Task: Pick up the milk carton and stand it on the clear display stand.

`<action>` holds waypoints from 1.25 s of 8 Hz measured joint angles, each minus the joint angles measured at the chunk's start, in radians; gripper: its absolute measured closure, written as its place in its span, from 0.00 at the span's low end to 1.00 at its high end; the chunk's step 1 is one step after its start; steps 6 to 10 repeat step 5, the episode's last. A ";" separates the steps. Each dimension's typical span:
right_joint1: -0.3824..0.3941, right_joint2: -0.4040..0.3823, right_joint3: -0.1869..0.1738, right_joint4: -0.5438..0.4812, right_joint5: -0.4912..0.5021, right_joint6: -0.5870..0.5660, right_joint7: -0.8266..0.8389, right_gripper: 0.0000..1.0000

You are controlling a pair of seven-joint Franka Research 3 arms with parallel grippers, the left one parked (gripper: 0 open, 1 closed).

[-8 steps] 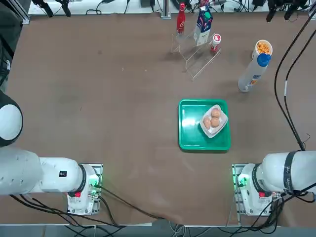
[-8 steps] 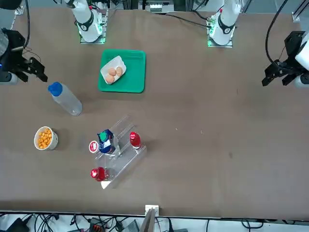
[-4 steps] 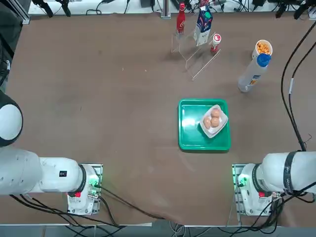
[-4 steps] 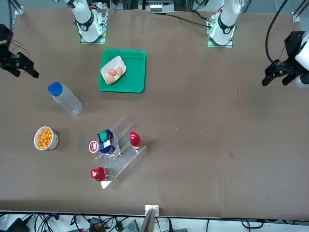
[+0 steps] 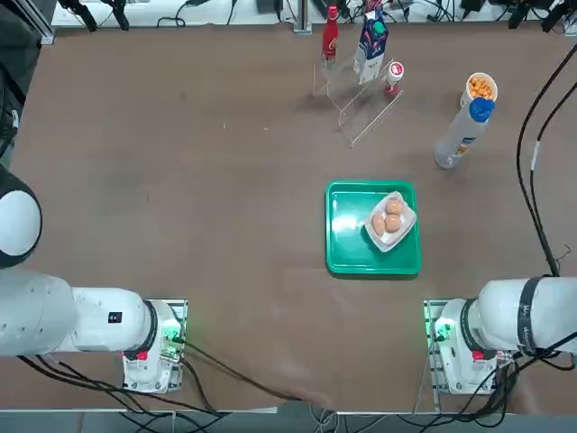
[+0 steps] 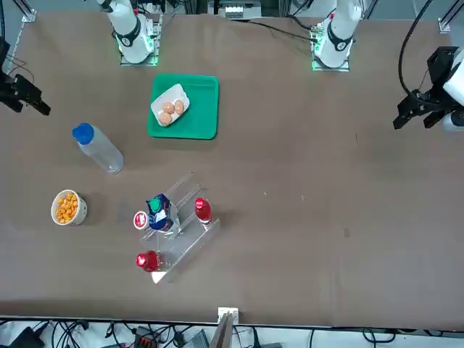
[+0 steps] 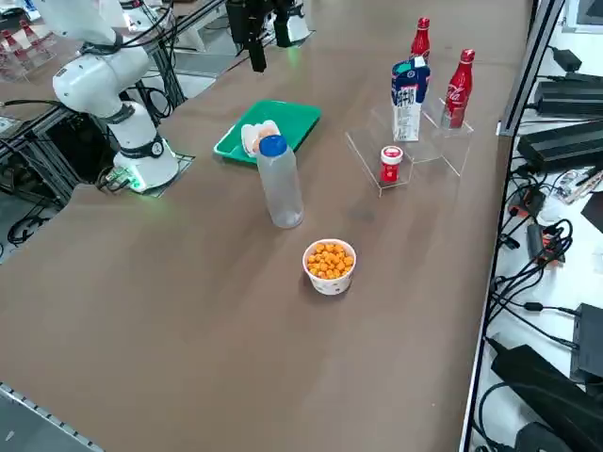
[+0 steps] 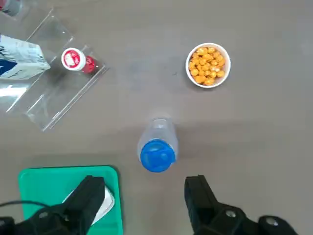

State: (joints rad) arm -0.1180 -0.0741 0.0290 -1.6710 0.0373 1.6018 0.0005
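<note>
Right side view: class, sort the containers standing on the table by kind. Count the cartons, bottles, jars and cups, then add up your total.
Carton, blue and white: 1
Red bottles: 2
Blue-capped bottle: 1
Red-lidded jar: 1
White cup: 1
Total: 6
</note>
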 joint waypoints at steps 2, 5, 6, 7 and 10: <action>0.089 0.000 -0.034 0.000 0.000 0.001 0.009 0.00; 0.169 0.000 -0.057 0.000 0.000 0.017 0.013 0.00; 0.169 0.000 -0.057 0.000 0.000 0.017 0.013 0.00; 0.169 0.000 -0.057 0.000 0.000 0.017 0.013 0.00; 0.169 0.000 -0.057 0.000 0.000 0.017 0.013 0.00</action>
